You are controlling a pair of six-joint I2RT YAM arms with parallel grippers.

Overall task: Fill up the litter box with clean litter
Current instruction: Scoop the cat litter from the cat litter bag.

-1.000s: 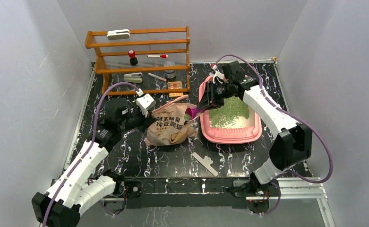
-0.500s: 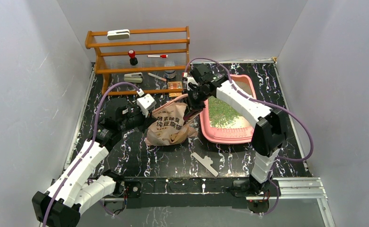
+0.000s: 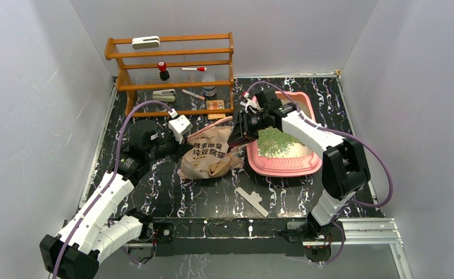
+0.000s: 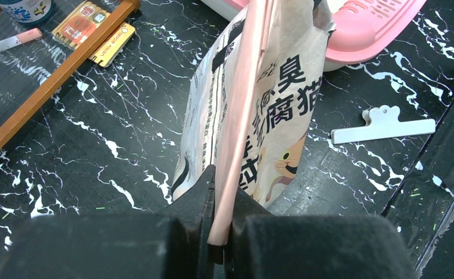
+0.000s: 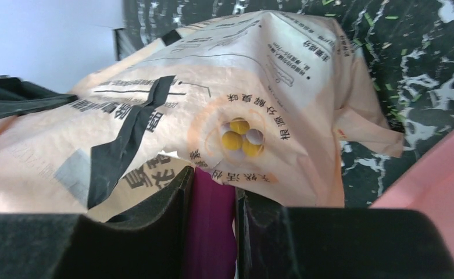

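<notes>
The pink litter box lies right of centre, and a patch of green clean litter covers part of its floor. To its left stands the beige cat-printed bag. My left gripper is shut on the bag's pink top edge and holds it up. Over the bag's mouth, my right gripper is shut on the handle of the purple scoop. The scoop's head is hidden behind the bag's paper. A corner of the litter box shows at the right of the right wrist view.
A wooden shelf rack with small items stands at the back left, close behind the bag. A white clip lies on the black marbled table in front of the bag. White walls close in both sides.
My right arm has swung left from the litter box's edge to the bag, carrying the scoop to the bag's mouth. The left arm and the bag have stayed put.
</notes>
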